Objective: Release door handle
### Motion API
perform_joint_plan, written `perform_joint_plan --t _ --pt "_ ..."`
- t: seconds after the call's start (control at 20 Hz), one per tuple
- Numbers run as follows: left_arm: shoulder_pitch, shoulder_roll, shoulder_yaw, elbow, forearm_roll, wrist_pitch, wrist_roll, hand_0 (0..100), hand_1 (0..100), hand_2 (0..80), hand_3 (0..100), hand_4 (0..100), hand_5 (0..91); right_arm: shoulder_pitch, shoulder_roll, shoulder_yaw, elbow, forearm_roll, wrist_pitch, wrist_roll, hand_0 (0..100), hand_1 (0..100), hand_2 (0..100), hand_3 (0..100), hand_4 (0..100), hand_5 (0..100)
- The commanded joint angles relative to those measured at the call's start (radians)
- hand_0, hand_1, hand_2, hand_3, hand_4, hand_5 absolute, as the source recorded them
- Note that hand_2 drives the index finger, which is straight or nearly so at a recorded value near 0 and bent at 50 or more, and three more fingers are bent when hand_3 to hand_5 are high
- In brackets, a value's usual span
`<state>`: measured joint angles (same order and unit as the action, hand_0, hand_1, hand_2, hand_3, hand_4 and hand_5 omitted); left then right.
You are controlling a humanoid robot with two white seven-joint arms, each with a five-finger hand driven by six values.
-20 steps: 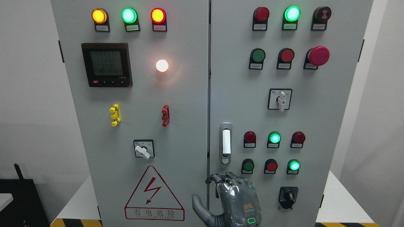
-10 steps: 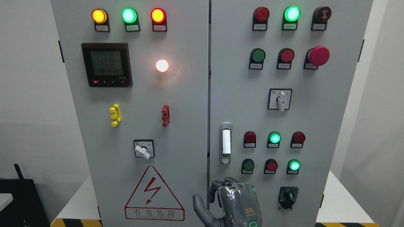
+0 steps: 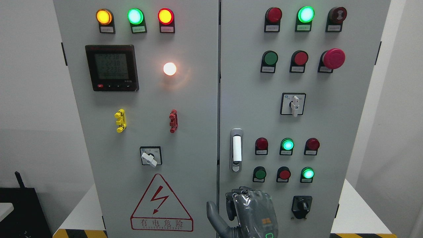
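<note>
I read 有电危险 under the red lightning triangle on the warning sign (image 3: 161,205). The meter (image 3: 111,67) shows digits too blurred for me; button labels are illegible.

Facing you stand two cabinet doors — the left door (image 3: 145,99) and the right door (image 3: 297,109). The door handle (image 3: 236,150) sits upright on the right door, just beside the seam. Below it — apart from it — hangs a hand (image 3: 251,211), before the right door.
</note>
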<state>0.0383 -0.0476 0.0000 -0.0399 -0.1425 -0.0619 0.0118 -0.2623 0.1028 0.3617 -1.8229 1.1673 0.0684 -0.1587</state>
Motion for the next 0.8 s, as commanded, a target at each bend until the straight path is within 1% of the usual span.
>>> perform_joint_plan --t 0.0,0.05,0.15,0.25,0.35,0.5,0.65,0.75 --pt "0.0 0.0 -0.025 0.0 0.0 0.001 0.001 12 39 0.0 0 0 0.0 -0.011 -0.089 -0.029 -0.021 0.023 0.002 0.001 40 0 100 100 89 91" --pt "0.0 0.0 -0.025 0.0 0.0 -0.001 0.001 12 39 0.0 0 0 0.0 -0.017 -0.107 -0.035 -0.021 0.046 0.002 0.004 40 0 100 100 89 91" --pt "0.0 0.0 -0.025 0.0 0.0 -0.001 0.001 12 39 0.0 0 0 0.0 -0.035 -0.133 -0.059 -0.021 0.083 0.002 0.008 40 0 100 100 88 91" --pt "0.0 0.0 -0.025 0.0 0.0 0.001 0.001 12 39 0.0 0 0 0.0 -0.049 -0.149 -0.061 -0.022 0.103 0.002 0.016 41 0 100 100 88 91" --pt "0.0 0.0 -0.025 0.0 0.0 -0.001 0.001 12 39 0.0 0 0 0.0 -0.074 -0.152 -0.06 -0.022 0.136 0.004 0.025 40 0 100 100 88 91" --pt "0.0 0.0 -0.025 0.0 0.0 0.001 0.001 12 39 0.0 0 0 0.0 -0.106 -0.153 -0.058 -0.022 0.19 0.007 0.067 40 0 100 100 88 91" --pt "0.0 0.0 -0.025 0.0 0.0 0.001 0.001 12 39 0.0 0 0 0.0 -0.109 -0.153 -0.058 -0.024 0.224 0.011 0.093 39 0 100 100 89 91" --pt "0.0 0.0 -0.025 0.0 0.0 0.001 0.001 12 39 0.0 0 0 0.0 -0.107 -0.15 -0.058 -0.027 0.241 0.011 0.094 39 0 100 100 89 91"
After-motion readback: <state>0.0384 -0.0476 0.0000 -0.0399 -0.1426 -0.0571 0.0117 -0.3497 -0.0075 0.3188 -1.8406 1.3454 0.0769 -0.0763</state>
